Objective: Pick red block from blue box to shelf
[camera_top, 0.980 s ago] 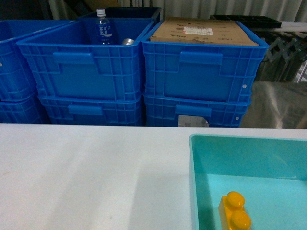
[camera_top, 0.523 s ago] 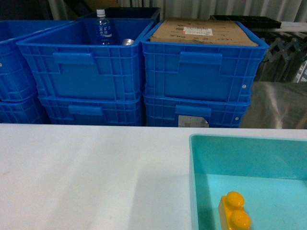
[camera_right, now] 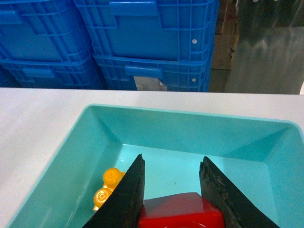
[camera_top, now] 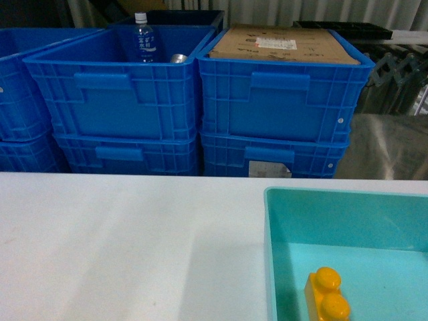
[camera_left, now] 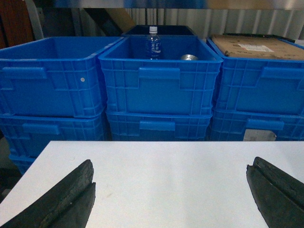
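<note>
Dark blue ribbed plastic crates (camera_top: 200, 100) are stacked behind the white counter (camera_top: 120, 241). The light turquoise plastic box (camera_right: 71, 142) is set at the counter's right. Left hand (camera_left: 171, 194) is held wide open, empty. Right hand (camera_right: 173, 190) is closed around the small red plastic brick (camera_right: 180, 211) above the box floor; yellow two-stud brick (camera_right: 107, 187) lies beside. Step judged: grasp made, lifted clear of the rim; carry to shelf is called for.

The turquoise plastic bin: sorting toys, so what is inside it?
A yellow two-stud brick, but not the red block held above between the right gripper fingers, lies in the turquoise plastic bin; its near floor is hidden.
</note>
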